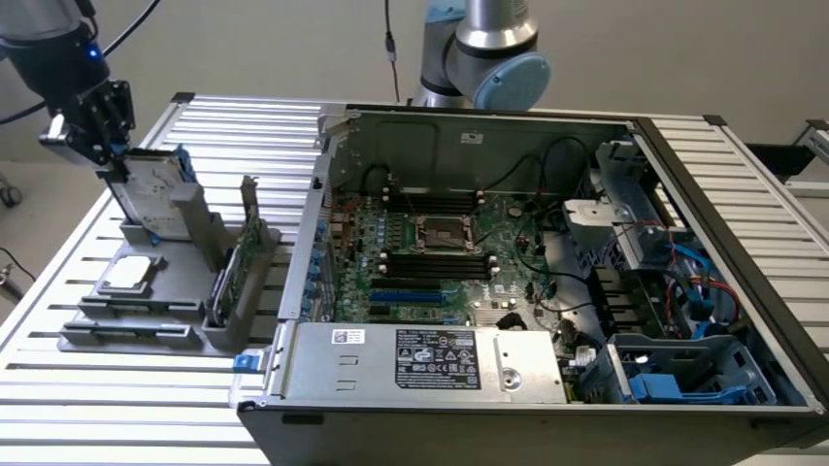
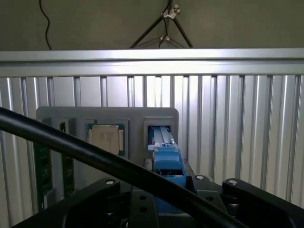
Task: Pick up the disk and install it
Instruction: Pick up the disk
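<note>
The disk, silver-grey with blue side rails, stands upright in a slot of the grey holder on the slatted table at the exterior view's left. My gripper comes down on the disk's upper end, with its fingers closed on either side of it. In the wrist view the disk's blue rail runs from the holder's slot up between the fingers of my gripper. The disk's lower part sits inside the slot.
An open computer case lies to the exterior view's right of the holder, with a blue drive cage in its near right corner and a grey power-supply box in front. The holder also carries a processor chip and memory sticks. A black cable crosses the wrist view.
</note>
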Tool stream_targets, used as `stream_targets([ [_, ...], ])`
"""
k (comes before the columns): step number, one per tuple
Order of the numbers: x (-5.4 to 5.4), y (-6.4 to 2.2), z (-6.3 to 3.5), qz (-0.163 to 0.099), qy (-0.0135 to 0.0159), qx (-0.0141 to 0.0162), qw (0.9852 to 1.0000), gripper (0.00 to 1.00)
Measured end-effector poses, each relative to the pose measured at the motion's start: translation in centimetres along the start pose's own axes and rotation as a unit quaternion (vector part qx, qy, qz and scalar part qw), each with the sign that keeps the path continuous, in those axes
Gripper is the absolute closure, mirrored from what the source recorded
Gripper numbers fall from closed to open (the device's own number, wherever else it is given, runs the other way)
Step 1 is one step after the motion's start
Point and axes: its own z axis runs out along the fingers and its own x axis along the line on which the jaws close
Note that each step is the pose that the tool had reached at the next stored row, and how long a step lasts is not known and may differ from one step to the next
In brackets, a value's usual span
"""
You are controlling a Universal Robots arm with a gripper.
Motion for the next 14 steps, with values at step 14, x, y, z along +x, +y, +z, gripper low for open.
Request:
stream_targets([
  [14, 0.32, -0.01, 0.03, 0.001, 0.0, 0.0005, 1.0, 0.67],
])
